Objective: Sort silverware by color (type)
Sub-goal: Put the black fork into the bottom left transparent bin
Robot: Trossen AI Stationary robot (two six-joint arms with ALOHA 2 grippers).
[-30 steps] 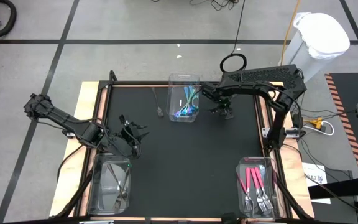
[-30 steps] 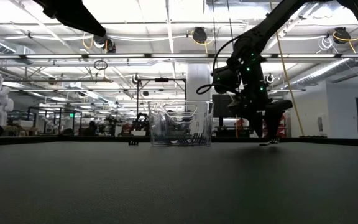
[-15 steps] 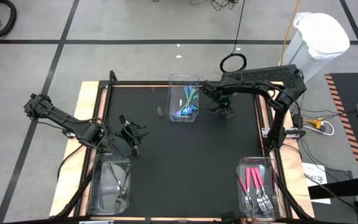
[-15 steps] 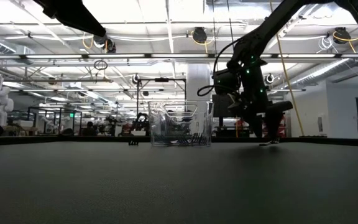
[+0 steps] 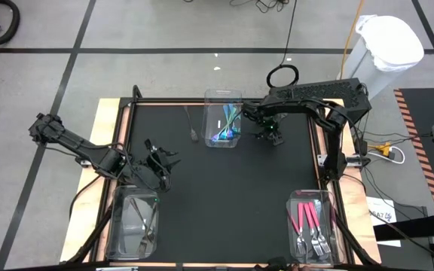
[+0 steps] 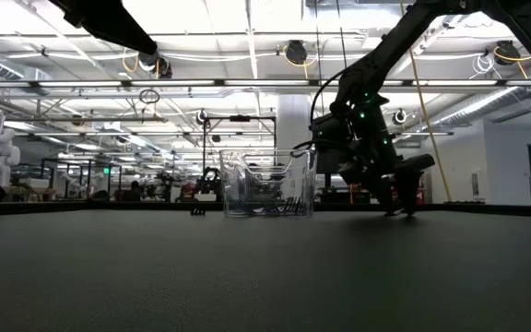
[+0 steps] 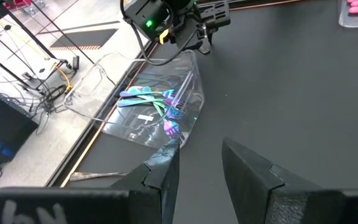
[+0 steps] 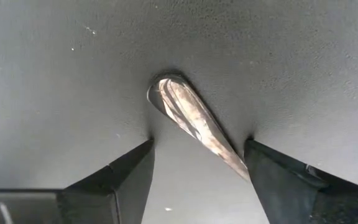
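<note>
A grey metal utensil (image 8: pixel 188 115) lies flat on the black mat to the right of the far clear bin (image 5: pixel 224 119), which holds teal-handled silverware (image 7: pixel 157 99). My right gripper (image 5: pixel 272 136) points steeply down over it, open, one finger on either side of its rounded end, fingertips close to the mat (image 6: pixel 401 210). Whether a finger touches the utensil, I cannot tell. My left gripper (image 5: pixel 157 162) waits open and holds nothing, above the mat near the left edge. Another grey utensil (image 5: pixel 191 125) lies on the mat left of the far bin.
A clear bin (image 5: pixel 132 222) with dark grey silverware stands at the near left corner. A clear bin (image 5: pixel 312 226) with pink-handled forks stands at the near right corner. The middle of the mat (image 5: pixel 224 196) is bare.
My right gripper has come down toward the mat beside the far bin and tipped a little steeper, its fingers still apart. The utensil beneath it has stayed where it was.
</note>
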